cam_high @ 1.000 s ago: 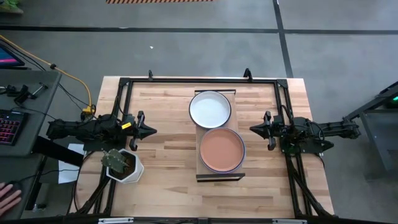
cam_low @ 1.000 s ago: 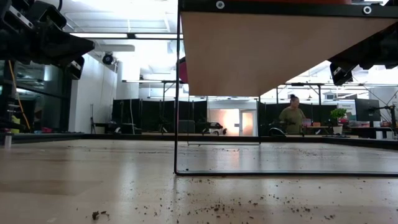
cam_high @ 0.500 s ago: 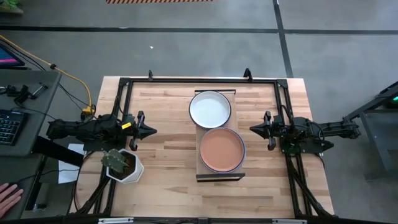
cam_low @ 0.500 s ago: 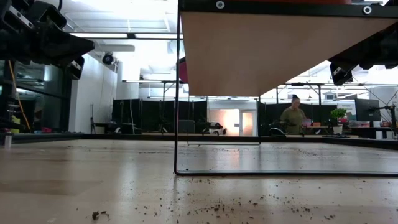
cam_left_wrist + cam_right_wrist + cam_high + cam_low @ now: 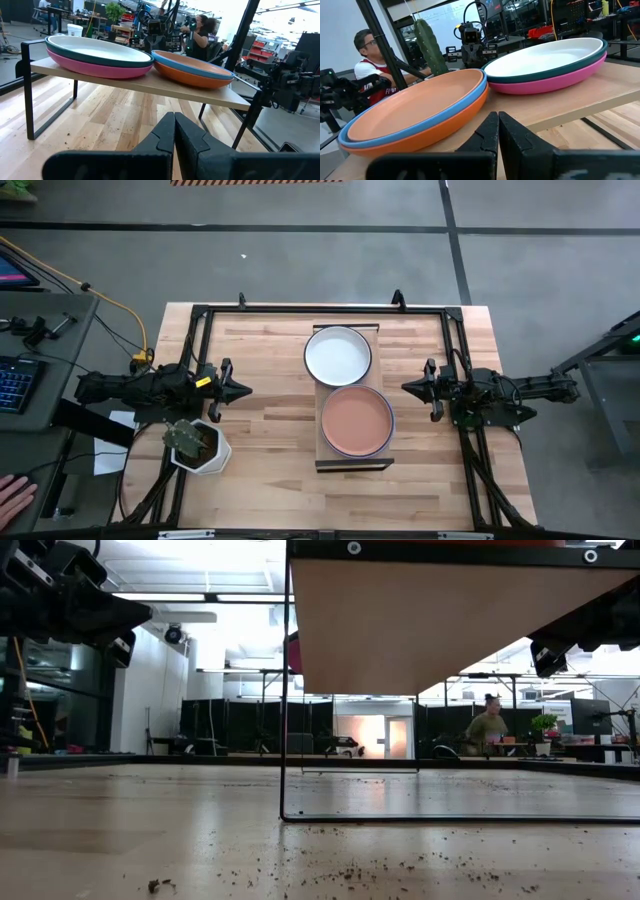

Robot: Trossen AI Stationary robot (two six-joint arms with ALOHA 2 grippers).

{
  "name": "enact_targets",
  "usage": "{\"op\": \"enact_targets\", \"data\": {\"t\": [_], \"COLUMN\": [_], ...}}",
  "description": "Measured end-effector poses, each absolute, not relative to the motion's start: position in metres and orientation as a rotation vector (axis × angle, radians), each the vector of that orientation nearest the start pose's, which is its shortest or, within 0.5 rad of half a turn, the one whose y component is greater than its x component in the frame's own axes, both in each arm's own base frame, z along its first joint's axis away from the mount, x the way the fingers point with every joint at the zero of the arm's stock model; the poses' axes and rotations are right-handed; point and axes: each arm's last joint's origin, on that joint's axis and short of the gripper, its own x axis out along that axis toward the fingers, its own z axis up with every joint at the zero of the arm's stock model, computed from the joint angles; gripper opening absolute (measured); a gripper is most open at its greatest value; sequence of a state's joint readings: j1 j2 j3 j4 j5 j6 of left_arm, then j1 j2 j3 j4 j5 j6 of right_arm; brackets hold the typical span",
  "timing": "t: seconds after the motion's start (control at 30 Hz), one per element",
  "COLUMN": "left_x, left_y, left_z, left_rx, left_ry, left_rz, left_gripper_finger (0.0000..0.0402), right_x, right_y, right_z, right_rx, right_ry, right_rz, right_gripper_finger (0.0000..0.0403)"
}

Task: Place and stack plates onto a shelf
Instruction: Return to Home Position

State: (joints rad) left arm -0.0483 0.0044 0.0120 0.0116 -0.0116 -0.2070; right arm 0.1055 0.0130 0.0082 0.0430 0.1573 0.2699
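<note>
Two stacks of plates stand on the shelf (image 5: 324, 455), a light-wood board on dark legs at the table's middle. The far stack (image 5: 338, 355) is white on dark teal on magenta pink (image 5: 100, 67). The near stack (image 5: 357, 421) is salmon tan on light blue on coral red (image 5: 445, 125). My left gripper (image 5: 243, 391) is shut and empty, left of the shelf. My right gripper (image 5: 408, 388) is shut and empty, right of the shelf. Each points at the shelf from its side.
A white hexagonal pot with a cactus (image 5: 196, 446) stands at the table's near left, close to my left arm. A dark frame (image 5: 320, 310) runs round the table's edges. A person's hand (image 5: 12, 498) shows off the table at the left.
</note>
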Motion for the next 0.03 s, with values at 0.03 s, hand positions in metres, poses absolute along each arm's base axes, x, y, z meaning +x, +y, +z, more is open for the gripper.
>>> {"op": "enact_targets", "data": {"t": [0.03], "left_x": [0.0971], "left_y": [-0.0044], "left_z": [0.1684], "left_rx": [-0.208], "left_ry": [-0.015], "left_rz": [-0.038], "left_gripper_finger": [0.0000], "right_x": [0.0975], "right_y": [0.0058], "right_z": [0.1694], "right_rx": [0.275], "right_ry": [-0.044], "right_rz": [-0.046], "right_gripper_finger": [0.0000]}}
